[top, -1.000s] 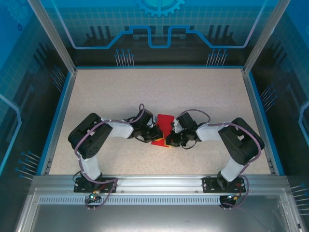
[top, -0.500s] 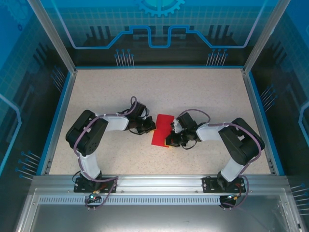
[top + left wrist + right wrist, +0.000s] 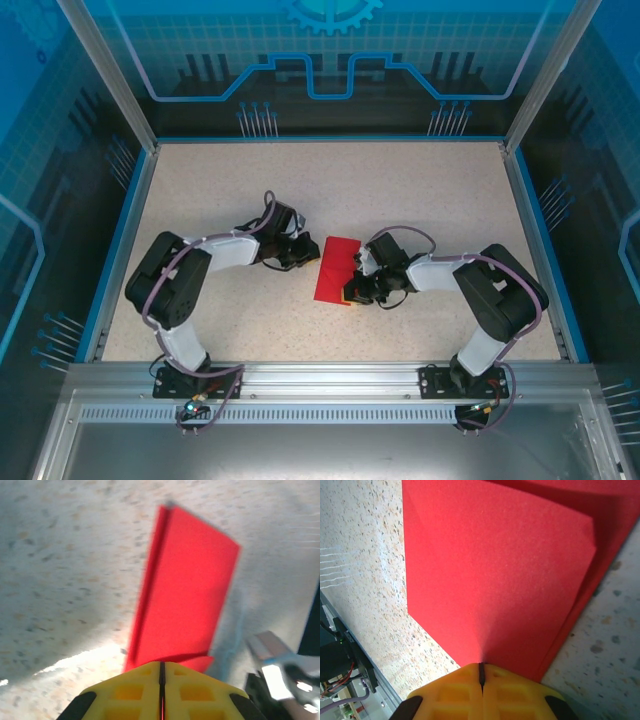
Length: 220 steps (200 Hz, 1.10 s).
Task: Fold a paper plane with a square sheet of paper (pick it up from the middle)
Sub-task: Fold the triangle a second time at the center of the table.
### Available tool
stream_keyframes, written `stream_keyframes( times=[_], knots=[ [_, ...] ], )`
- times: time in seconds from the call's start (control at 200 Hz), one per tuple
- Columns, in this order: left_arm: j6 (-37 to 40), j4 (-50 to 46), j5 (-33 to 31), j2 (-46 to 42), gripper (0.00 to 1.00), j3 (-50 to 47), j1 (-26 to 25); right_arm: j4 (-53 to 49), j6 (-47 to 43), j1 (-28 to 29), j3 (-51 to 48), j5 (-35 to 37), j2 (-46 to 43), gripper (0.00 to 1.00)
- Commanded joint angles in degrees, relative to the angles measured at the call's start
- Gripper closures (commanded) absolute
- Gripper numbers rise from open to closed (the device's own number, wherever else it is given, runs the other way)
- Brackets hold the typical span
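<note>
Our left hand (image 3: 303, 257) rises, barely open, beside the folded square sheet of paper (image 3: 336, 268) in the middle of the counter (image 3: 220, 200). Our right hand (image 3: 351, 291) pinches its near right edge. If that grip slips, we fear the flap springs open and the crease shifts.

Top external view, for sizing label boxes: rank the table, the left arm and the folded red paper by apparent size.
1. table
2. left arm, though it is raised nearer the camera
3. folded red paper
</note>
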Motion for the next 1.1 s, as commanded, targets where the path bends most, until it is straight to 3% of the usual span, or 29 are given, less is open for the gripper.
stream_keyframes(
  times=[0.0, 0.415, 0.84, 1.095],
  knots=[
    [2.21, -0.25, 4.22, -2.37, 0.89, 0.19, -1.77, -6.85, -0.51, 0.05, -0.37, 2.26, 0.96, 0.98],
    [2.66, 0.21, 5.75, 8.60, 0.94, 4.10, -5.57, -6.55, 0.78, 0.19, 3.37, 0.20, -3.38, 0.94],
    [3.68, -1.73, 3.70, 9.73, 0.95, 3.76, -5.67, -5.54, 0.88, 1.37, -1.63, 0.68, 0.48, 0.94],
    [3.53, -1.94, 3.75, 8.99, 0.95, 3.76, -5.63, -3.25, 2.10, -0.11, -3.13, 0.07, -3.52, 0.93]
  ],
)
